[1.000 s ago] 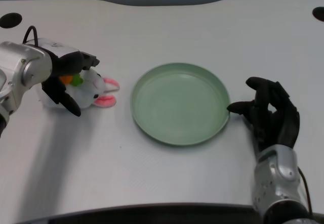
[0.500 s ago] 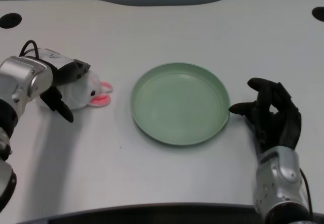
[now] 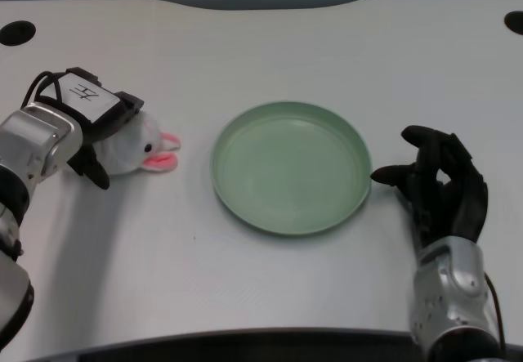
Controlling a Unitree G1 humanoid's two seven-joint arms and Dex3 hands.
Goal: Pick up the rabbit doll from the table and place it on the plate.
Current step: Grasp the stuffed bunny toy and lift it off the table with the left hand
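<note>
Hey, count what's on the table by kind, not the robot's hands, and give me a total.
Rabbit doll: 1
Plate: 1
Total: 2

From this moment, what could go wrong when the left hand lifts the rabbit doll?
The left hand covers only the body of the rabbit doll; its head and pink ears stick out, so the soft toy may slip free. The plate has a raised rim, which a low carry could catch.

White rabbit doll point(image 3: 137, 147) lying on table, left of empty green plate point(image 3: 289, 167)
</note>
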